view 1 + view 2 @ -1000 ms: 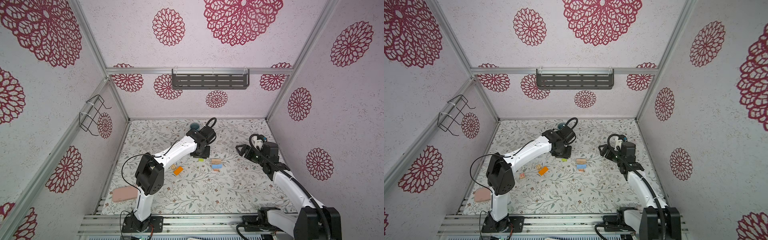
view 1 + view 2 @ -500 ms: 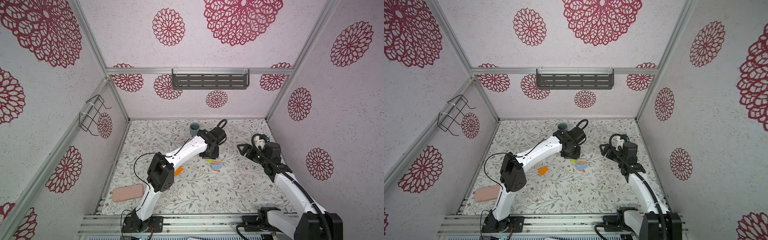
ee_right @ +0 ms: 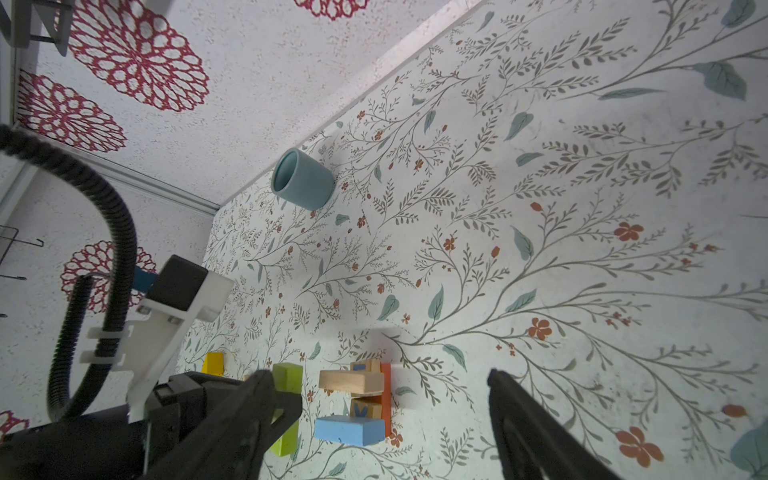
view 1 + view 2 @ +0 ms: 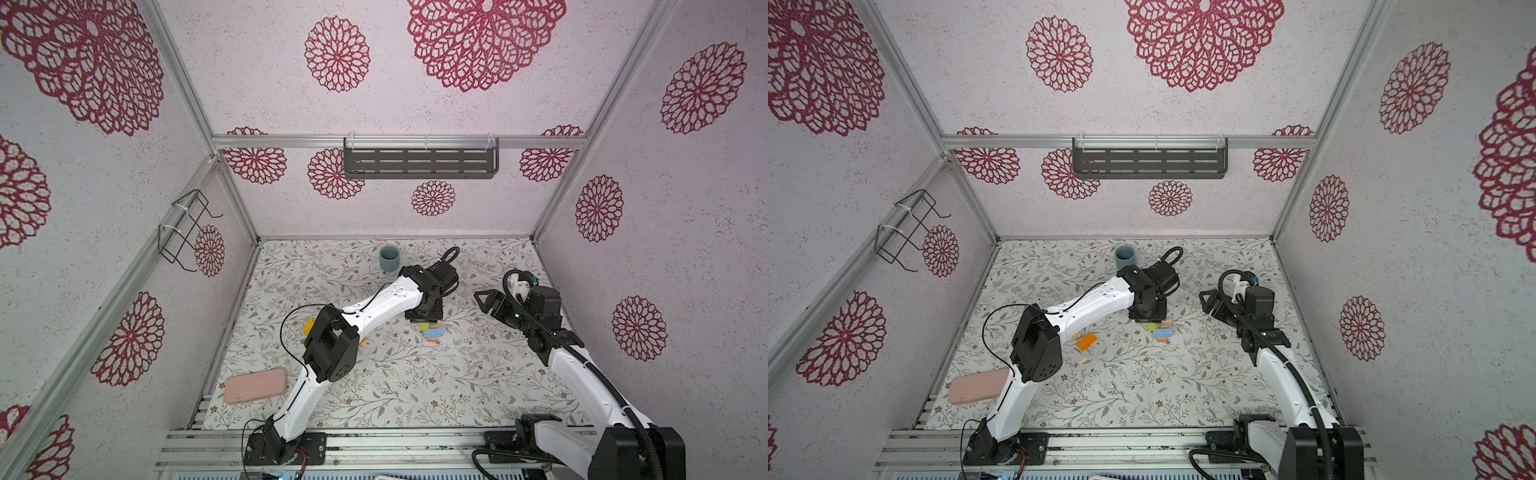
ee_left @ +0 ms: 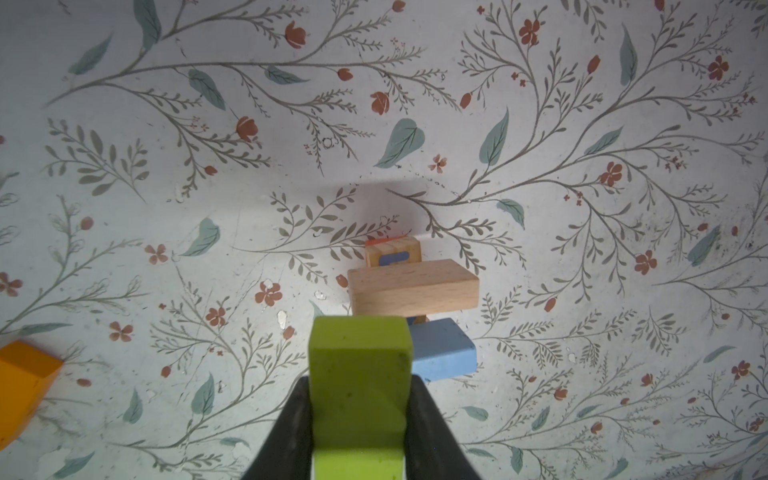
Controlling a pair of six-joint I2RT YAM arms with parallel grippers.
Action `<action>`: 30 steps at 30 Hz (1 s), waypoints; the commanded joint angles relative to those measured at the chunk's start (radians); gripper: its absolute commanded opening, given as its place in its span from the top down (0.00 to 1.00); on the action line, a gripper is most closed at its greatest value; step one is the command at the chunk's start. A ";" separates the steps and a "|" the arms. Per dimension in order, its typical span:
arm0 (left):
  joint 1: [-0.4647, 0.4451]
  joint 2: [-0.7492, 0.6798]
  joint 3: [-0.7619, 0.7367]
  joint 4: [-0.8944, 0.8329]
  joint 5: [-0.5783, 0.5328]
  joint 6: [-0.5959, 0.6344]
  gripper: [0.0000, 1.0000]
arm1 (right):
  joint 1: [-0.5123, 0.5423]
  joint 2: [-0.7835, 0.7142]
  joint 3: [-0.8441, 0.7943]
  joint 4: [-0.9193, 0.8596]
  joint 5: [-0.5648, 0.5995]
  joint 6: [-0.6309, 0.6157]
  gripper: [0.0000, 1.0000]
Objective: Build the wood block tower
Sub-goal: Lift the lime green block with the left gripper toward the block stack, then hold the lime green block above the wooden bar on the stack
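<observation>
Left gripper (image 5: pixel 360 395), narrow, clamped on a green block (image 5: pixel 359 365) held a little above the tower (image 4: pixel 432 332) and clear of it; right gripper (image 3: pixel 377 374), jaws spread wide with nothing between, off to the tower's right in both top views. Floral table (image 4: pixel 415 386), then pink flat case (image 4: pixel 255 385) near the front left corner, grey-blue cup (image 4: pixel 389 257) upright by the back wall. Tower low, mid-table: red-orange block (image 3: pixel 386 399) at the base, two letter cubes (image 3: pixel 365 409) on it, tan block (image 5: pixel 411 286) and blue block (image 5: pixel 442 349) atop those; orange block (image 4: pixel 1086 341) and yellow wedge (image 3: pixel 213 363) loose, apart to its left.
</observation>
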 commanded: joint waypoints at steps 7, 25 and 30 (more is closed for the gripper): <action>-0.010 0.044 0.055 0.026 0.026 -0.036 0.78 | -0.008 -0.023 0.001 0.010 0.003 0.012 0.17; -0.010 0.052 0.037 0.037 0.029 -0.032 0.79 | -0.008 -0.025 -0.001 0.013 -0.001 0.013 0.17; -0.012 0.054 0.036 0.037 0.027 -0.032 0.79 | -0.008 -0.024 -0.004 0.014 -0.003 0.012 0.17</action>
